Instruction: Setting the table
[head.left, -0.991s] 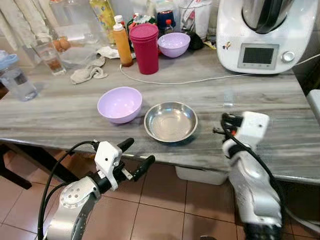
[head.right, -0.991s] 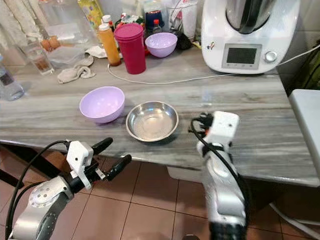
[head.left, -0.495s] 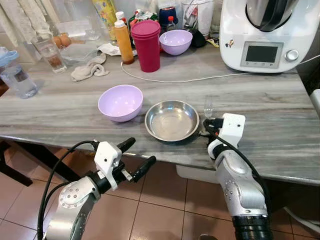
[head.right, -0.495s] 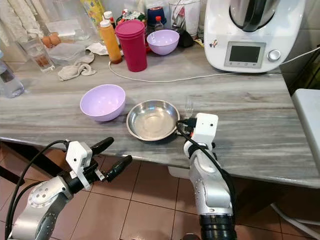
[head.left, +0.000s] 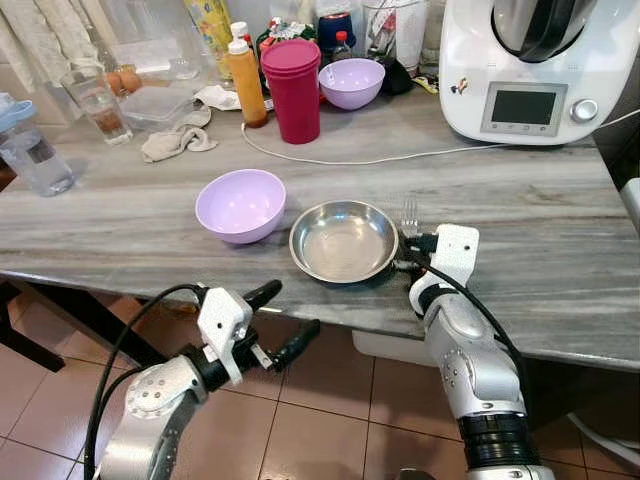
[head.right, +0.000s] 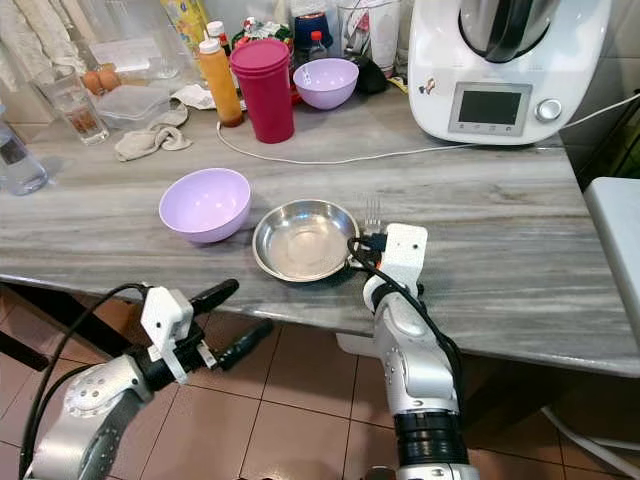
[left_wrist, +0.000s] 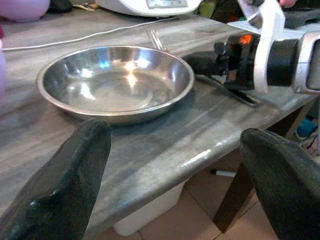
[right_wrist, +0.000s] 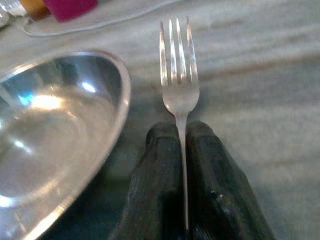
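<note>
- Your right hand (right_wrist: 181, 150) pinches the handle of the fork (right_wrist: 178, 85) between its two fingers, pressed together on the thin shank; the tines point away, over the counter (head.left: 560, 215).
- The fork sits just beside the right rim of the steel bowl (head.left: 343, 241), low over the counter; whether it touches the surface you cannot tell.
- Judge the fork as light, stiff metal with a smooth, slippery handle. It may twist or slide in the grip, so keep hold on the narrow handle well behind the tines and set it down flat.
- The steel bowl looks light and rigid, and could skate on the stone top if nudged.
- Your left hand (head.left: 285, 322) is held just off the counter edge in front of the bowl, fingers spread and holding nothing.
- Count one fork, one steel bowl, and two lilac bowls: a near one (head.left: 240, 206) left of the steel bowl and a far one (head.left: 349, 83) beside the red tumbler (head.left: 294, 90).
- You also have one orange bottle (head.left: 245, 80) and one food processor (head.left: 523, 66) at the back.
</note>
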